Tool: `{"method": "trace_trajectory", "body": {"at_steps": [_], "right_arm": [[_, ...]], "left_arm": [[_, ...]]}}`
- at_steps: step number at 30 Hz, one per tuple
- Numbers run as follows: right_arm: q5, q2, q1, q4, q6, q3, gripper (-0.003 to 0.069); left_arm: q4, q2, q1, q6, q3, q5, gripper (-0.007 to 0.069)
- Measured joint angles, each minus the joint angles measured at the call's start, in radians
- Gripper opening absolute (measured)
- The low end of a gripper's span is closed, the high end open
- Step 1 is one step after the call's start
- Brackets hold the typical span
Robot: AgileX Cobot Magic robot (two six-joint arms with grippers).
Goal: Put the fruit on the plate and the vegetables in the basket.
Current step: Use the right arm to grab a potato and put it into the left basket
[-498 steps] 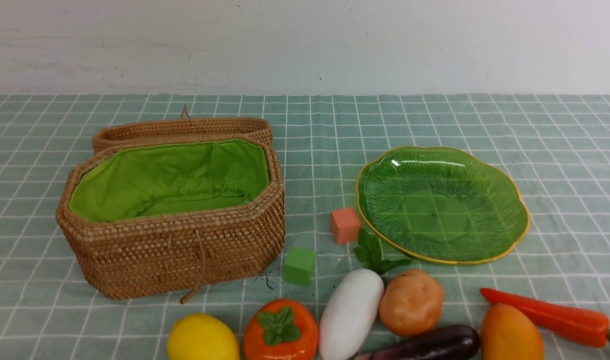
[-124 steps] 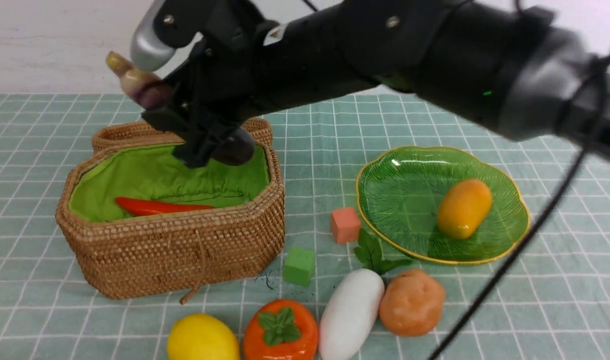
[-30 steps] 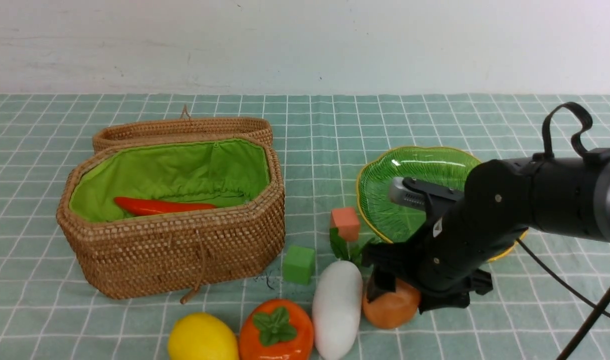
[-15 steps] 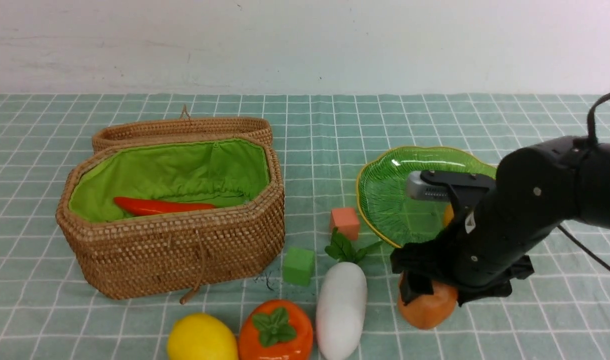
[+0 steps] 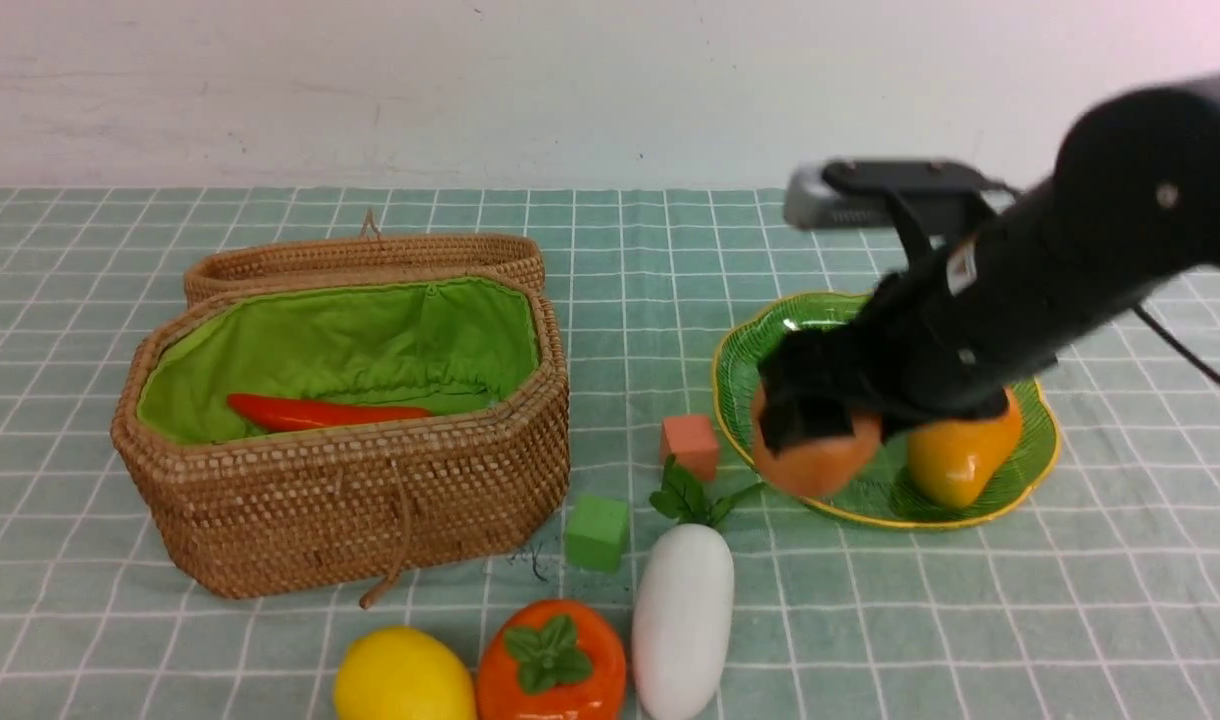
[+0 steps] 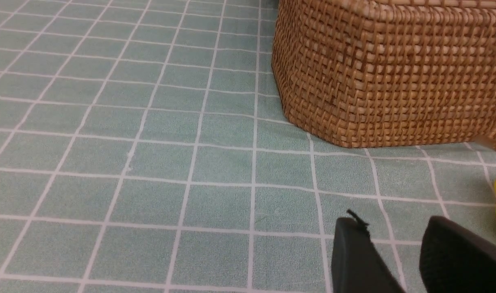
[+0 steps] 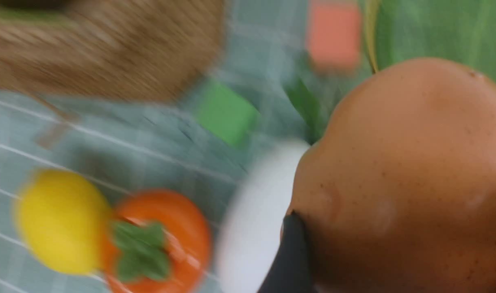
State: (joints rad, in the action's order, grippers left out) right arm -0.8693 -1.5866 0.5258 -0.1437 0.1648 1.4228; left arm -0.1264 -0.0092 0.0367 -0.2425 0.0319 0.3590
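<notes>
Above the green-checked worktop point(image 5: 1070, 600), the right pincer point(image 5: 820, 418) is gripping the brown potato point(image 5: 818, 465) with its jaws spread wide around it, hovering over the near-left rim of the plate point(image 5: 820, 312), while the open basket point(image 5: 350, 500) it belongs in is lying well off to the robot's left.

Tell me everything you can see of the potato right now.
The potato is a round, brown-orange toy with smooth, faintly speckled skin and shallow dimples, clearest in the right wrist view. The right gripper clamps it from above, black fingers against its sides. It hangs off the tablecloth; in the front view it overlaps the near left rim of the plate. Nothing but the gripper touches it.
</notes>
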Motion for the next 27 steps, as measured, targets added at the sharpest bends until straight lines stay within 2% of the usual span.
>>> {"method": "trace_trajectory", "body": {"at_steps": [1, 2, 4, 9, 16, 21, 23, 25, 27], "right_arm": [[-0.002, -0.003, 0.003, 0.000, 0.000, 0.000, 0.0563], [-0.010, -0.033, 0.031, 0.000, -0.010, 0.107, 0.0563], [-0.010, -0.063, 0.053, 0.000, -0.022, 0.175, 0.0563], [0.089, -0.263, 0.157, -0.024, -0.082, 0.418, 0.0563], [0.238, -0.486, 0.224, -0.031, -0.085, 0.554, 0.0563], [0.248, -0.549, 0.227, -0.031, -0.085, 0.563, 0.0563], [0.248, -0.559, 0.227, -0.031, -0.085, 0.564, 0.0573], [0.248, -0.558, 0.227, -0.031, -0.085, 0.566, 0.0643], [0.247, -0.551, 0.227, -0.029, -0.085, 0.567, 0.0675]], "left_arm": [[0.000, 0.000, 0.000, 0.000, 0.000, 0.000, 0.0239], [0.000, 0.000, 0.000, 0.000, 0.000, 0.000, 0.0239], [0.000, 0.000, 0.000, 0.000, 0.000, 0.000, 0.0239], [0.000, 0.000, 0.000, 0.000, 0.000, 0.000, 0.0239], [0.000, 0.000, 0.000, 0.000, 0.000, 0.000, 0.0239], [0.000, 0.000, 0.000, 0.000, 0.000, 0.000, 0.0239], [0.000, 0.000, 0.000, 0.000, 0.000, 0.000, 0.0239], [0.000, 0.000, 0.000, 0.000, 0.000, 0.000, 0.0239], [0.000, 0.000, 0.000, 0.000, 0.000, 0.000, 0.0239]]}}
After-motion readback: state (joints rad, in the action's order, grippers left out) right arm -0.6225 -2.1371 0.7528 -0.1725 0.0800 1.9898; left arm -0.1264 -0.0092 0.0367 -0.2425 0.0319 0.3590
